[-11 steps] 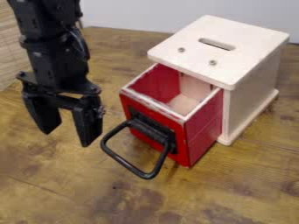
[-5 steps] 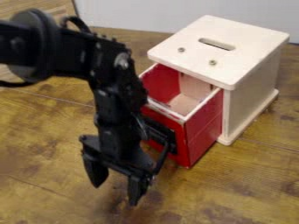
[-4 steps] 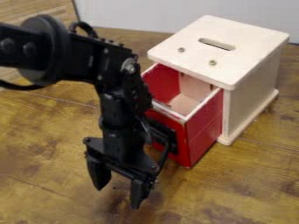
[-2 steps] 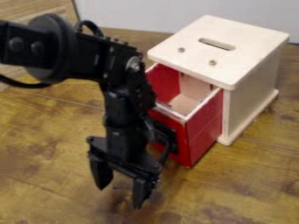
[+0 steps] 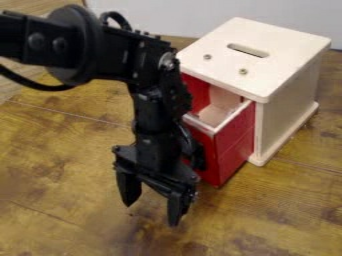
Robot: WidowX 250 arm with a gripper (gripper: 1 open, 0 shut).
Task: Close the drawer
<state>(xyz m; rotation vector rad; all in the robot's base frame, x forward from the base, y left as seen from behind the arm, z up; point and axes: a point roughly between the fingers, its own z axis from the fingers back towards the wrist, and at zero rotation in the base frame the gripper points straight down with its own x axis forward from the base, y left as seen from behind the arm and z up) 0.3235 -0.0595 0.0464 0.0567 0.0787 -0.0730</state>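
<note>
The red drawer (image 5: 225,128) sticks partly out of the cream-white cabinet (image 5: 274,75), with a strip of its pale wood interior showing. My black arm stands right in front of the drawer's front and hides most of it. The black wire loop handle is hidden behind the arm. My gripper (image 5: 155,202) points down at the table just in front of the drawer, fingers (image 5: 131,192) spread apart and open, nothing between them.
The cabinet has a slot (image 5: 247,48) in its top and stands at the right of the wooden table (image 5: 54,150). A pale wall runs along the back.
The arm has moved right, toward the drawer's front. The drawer now sticks out less than before. The gripper stays open.
</note>
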